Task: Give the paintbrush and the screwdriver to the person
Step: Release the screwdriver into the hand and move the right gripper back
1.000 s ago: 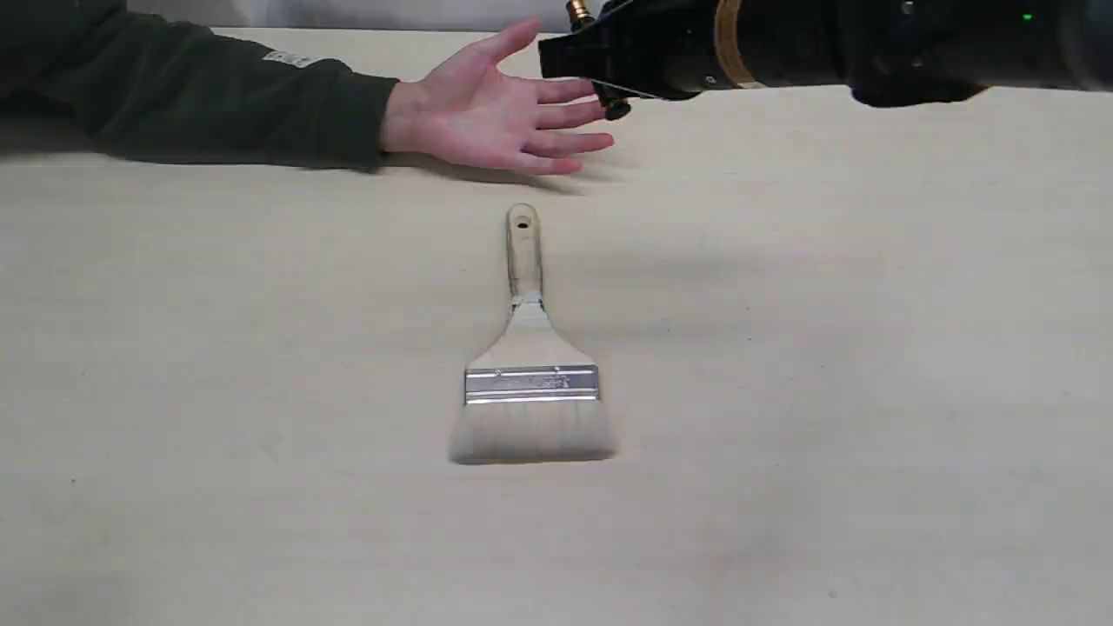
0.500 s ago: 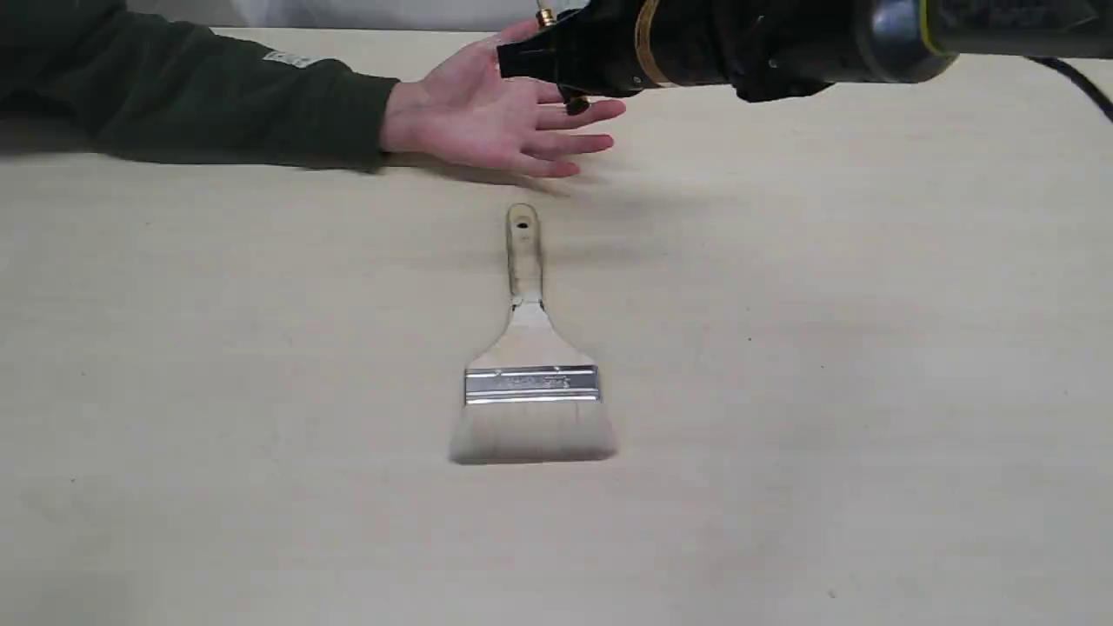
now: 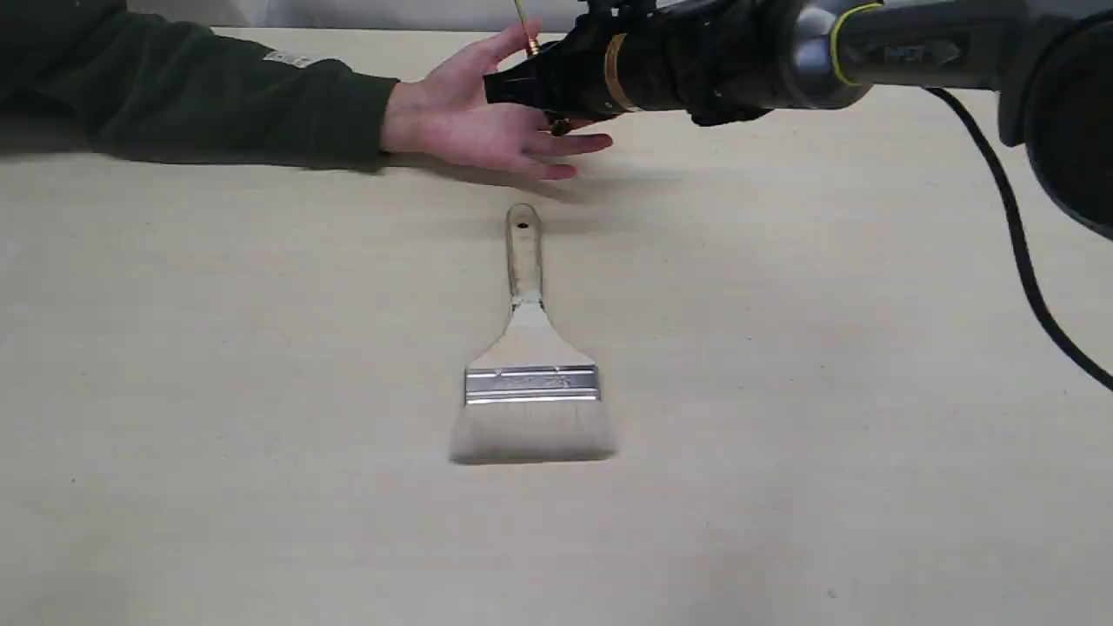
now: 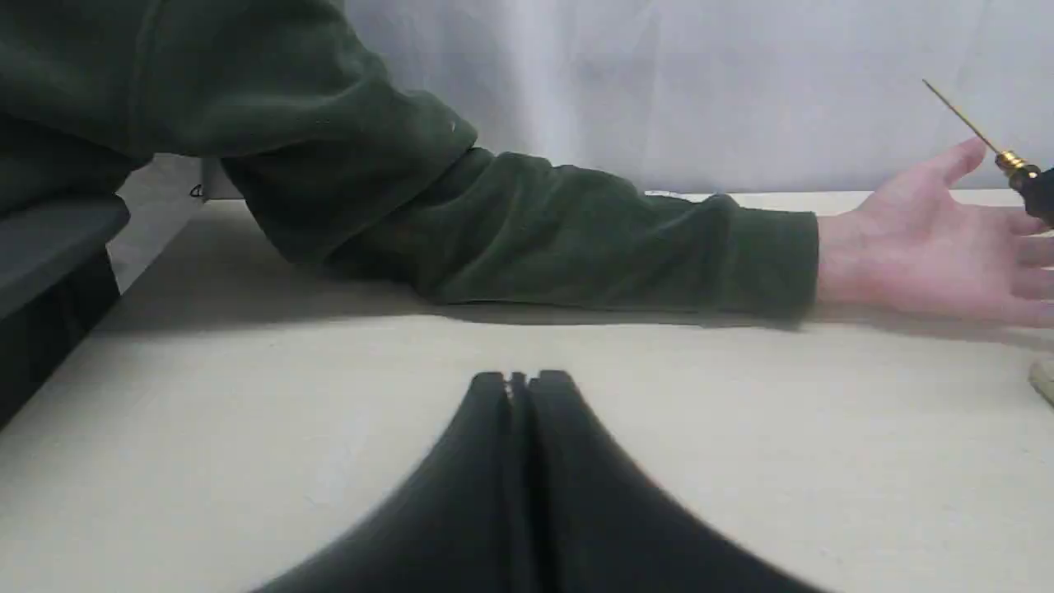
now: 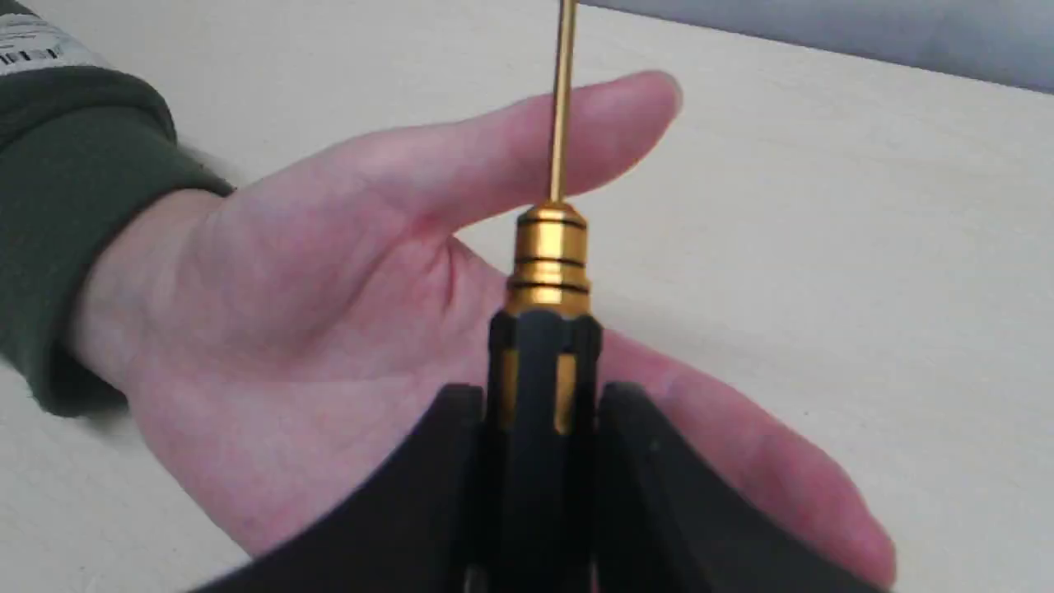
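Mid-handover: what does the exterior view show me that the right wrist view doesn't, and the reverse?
Only the exterior view: the paintbrush lying flat on the table, apart from everything, its handle end toward the person's hand. Only the right wrist view: the right gripper closed on the screwdriver by its black handle, gold collar and shaft sticking out past the thumb. Both: the open palm, the dark green sleeve, and the screwdriver held over that palm, not yet released.
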